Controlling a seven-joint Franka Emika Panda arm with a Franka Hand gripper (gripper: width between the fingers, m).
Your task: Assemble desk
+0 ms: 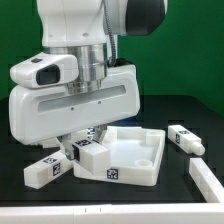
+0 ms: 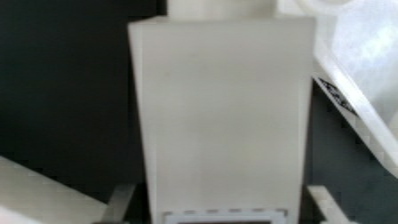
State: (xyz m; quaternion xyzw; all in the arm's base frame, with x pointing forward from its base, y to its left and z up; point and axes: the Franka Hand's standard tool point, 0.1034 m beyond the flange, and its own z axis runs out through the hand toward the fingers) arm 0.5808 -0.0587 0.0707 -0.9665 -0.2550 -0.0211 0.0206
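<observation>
Gripper (image 1: 88, 140) (image 2: 217, 205): hung low over the desk top's edge on the exterior view's left, with its wide white body hiding that corner of the desk top.
Claw state: pinched on leg A, with one finger (image 2: 119, 205) pressed to each side face of the leg in the wrist view.
Leg A (image 1: 92, 152) (image 2: 222, 110): white, square in section, lying level between the fingers. It sat just beside the desk top's wall on the exterior view's left, and a marker tag showed on its top face (black-and-white squares).
Desk top (image 1: 140, 168) (image 2: 356, 105): white rectangular tray lying flat on the black table (image 1: 170, 195) with its raised rim upward. One marker tag showed on the wall facing the exterior camera. In the wrist view part of its rim and floor showed alongside leg A.
Leg B (image 1: 45, 170): lay on its side on the table, apart from the desk top on the exterior view's left, beyond leg A.
Leg C (image 1: 185, 138): lay on its side near the desk top's far corner on the exterior view's right, not touching it.
Edge piece (image 1: 210, 180): white bar nearer the camera than leg C, on the same side of the desk top. It was cut off by the frame and was possibly another leg.
</observation>
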